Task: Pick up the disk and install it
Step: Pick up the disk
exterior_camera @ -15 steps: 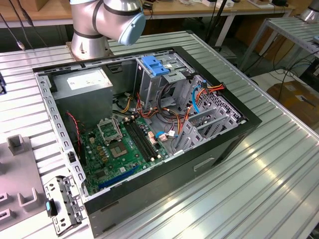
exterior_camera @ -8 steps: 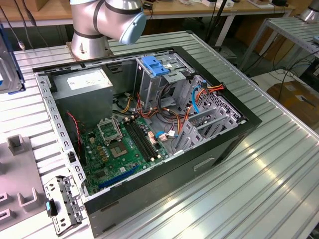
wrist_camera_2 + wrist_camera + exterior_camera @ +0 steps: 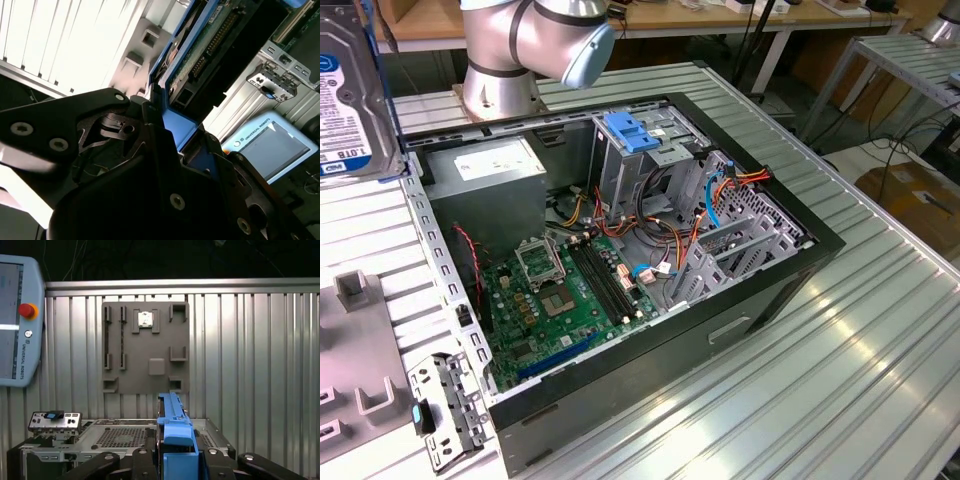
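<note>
Take the open case [image 3: 650, 395] as the dial's centre in the exterior view. The disk [image 3: 348, 95] is at ten o'clock, cut off by the exterior view's left edge. Its lower corner is just beside the case's rim and outside it. The arm [image 3: 535, 40] stands at twelve o'clock. From three to five o'clock the ribbed table [image 3: 840, 370] runs wide and open. A grey plate [image 3: 360, 340] with raised blocks lies at eight. A metal bracket [image 3: 445, 410] lies at seven, just beside the case wall.

Inside the case, the cage [image 3: 620, 170] stands at twelve with a blue latch [image 3: 632, 132] on top. The grey box [image 3: 485, 175] is at ten and the green board [image 3: 570, 295] at seven. Orange and blue cables [image 3: 720, 190] crowd two o'clock, close beside the cage.

The gripper [image 3: 175, 450] is closed narrowly on the disk. In both wrist views its black jaws press the blue rail from either side, and the disk stands on edge between them. The disk's face is silver metal with a white-and-blue label, and a bright blue rail runs along its edge. The second wrist view shows a green circuit side. In the first wrist view a pendant [image 3: 15, 320] lies on the table beside the plate.
</note>
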You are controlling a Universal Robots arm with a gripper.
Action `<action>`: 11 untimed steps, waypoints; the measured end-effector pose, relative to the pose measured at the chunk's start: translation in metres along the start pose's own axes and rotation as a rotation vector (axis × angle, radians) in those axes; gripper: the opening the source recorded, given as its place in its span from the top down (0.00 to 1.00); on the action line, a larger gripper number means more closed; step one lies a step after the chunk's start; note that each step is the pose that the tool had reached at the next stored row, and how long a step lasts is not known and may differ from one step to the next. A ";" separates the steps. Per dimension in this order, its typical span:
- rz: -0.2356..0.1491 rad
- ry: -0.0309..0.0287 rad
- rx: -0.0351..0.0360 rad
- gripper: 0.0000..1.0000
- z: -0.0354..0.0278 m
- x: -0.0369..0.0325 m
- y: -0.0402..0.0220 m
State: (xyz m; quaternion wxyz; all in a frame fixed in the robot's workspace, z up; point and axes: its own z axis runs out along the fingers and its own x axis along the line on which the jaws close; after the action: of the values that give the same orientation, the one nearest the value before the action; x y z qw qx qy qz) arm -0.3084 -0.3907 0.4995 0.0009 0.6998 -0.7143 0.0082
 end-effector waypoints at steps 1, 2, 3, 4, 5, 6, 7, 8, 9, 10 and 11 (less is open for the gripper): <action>0.000 0.0001 0.0000 0.63 0.0000 0.0002 -0.0031; 0.000 0.0000 0.0000 0.63 0.0001 0.0005 -0.0083; 0.000 0.0000 0.0000 0.63 0.0001 0.0007 -0.0132; 0.000 0.0000 0.0001 0.63 0.0002 0.0008 -0.0163; 0.000 0.0000 0.0000 0.63 0.0002 0.0009 -0.0191; 0.000 0.0000 0.0000 0.63 0.0003 0.0011 -0.0227; 0.000 0.0000 0.0001 0.63 0.0004 0.0012 -0.0253; 0.000 0.0000 0.0000 0.63 0.0003 0.0013 -0.0283; 0.000 0.0001 -0.0001 0.63 0.0003 0.0014 -0.0311; 0.000 0.0000 0.0000 0.63 0.0004 0.0015 -0.0340; 0.000 0.0000 0.0000 0.63 0.0005 0.0015 -0.0376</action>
State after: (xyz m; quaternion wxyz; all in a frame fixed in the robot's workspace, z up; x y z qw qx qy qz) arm -0.2709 -0.3930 0.4994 0.0009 0.6998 -0.7143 0.0082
